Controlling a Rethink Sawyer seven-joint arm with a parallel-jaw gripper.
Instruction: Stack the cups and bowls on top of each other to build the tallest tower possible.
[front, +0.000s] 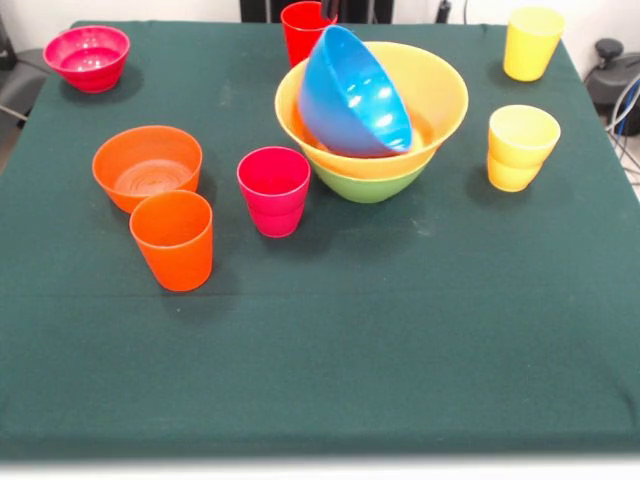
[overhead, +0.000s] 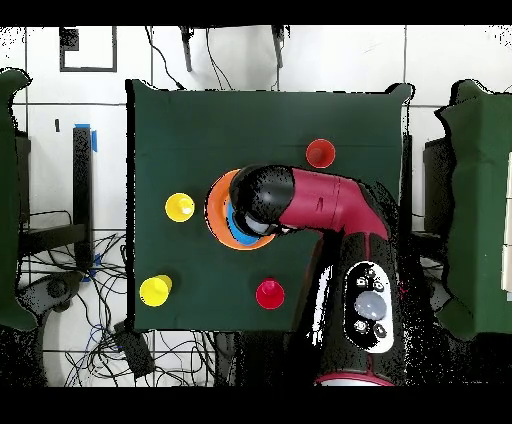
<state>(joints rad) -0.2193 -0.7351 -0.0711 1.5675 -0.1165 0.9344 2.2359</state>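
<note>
Overhead, the arm (overhead: 320, 205) hides most of the tower (overhead: 222, 212) and apparently the gripper; jaw state unclear.

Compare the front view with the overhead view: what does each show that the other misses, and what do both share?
Front only: the green plastic bowl under the large yellow plastic bowl, plus the orange plastic bowl, orange plastic cup and magenta-pink plastic bowl. Overhead only: the red and black robot arm, stretched over the stacked bowls. Both: the dark green table cover, the blue plastic bowl, the red plastic cup.
</note>
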